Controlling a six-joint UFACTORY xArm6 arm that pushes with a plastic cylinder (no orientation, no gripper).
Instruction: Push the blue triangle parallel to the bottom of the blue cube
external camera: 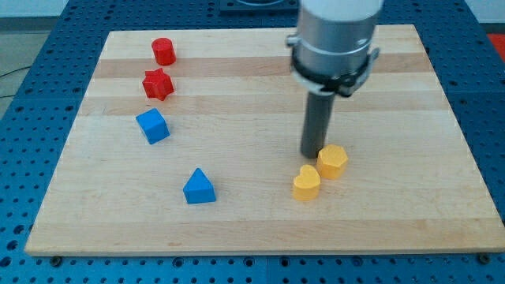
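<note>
Right now my tip (pixel 310 153) sits toward the right of the board (pixel 260 229), just beside the far-left edge of a yellow hexagon (pixel 332 161), with a yellow heart (pixel 306 184) just nearer; whether it touches the hexagon I cannot tell. It is a bare rod, nothing to open or close, and it holds nothing. The blue triangle (pixel 199 187) lies well apart from it, left of centre and near the front, while the blue cube (pixel 152 125) sits farther back and a little more to the left. Beyond the cube are a red star (pixel 157 84) and a red cylinder (pixel 163 51). To do this well, I judge the tip should leave the yellow pair without nudging them, swing round to the triangle's right side, and push it leftward in a short, centred stroke so it slides without spinning. It should stop once the triangle lies directly in front of the cube, clear of it.
</note>
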